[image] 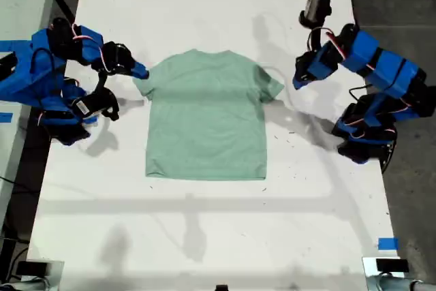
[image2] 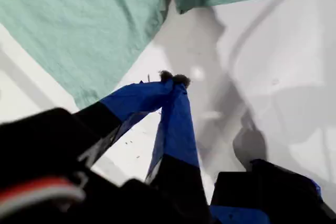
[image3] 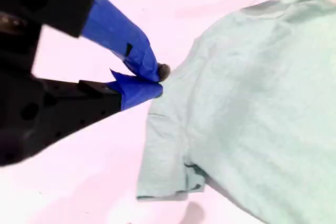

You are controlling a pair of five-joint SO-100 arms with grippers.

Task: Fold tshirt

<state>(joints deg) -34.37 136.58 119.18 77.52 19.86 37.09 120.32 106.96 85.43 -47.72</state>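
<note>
The tshirt [image: 206, 117] lay flat mid-frame on the counter [image: 204, 230], bearing no readable writing, both end effectors pressed together, empty.

Bright overhead light washes the white table [image: 204, 5] with soft arm shadows; both wrist views look blurred up close.

No words, numbers or brand marks can be read anywhere; the tshirt [image: 206, 117] is plain, and one arm's small white label [image: 81, 106] (too blurred) stays unreadable.
</note>
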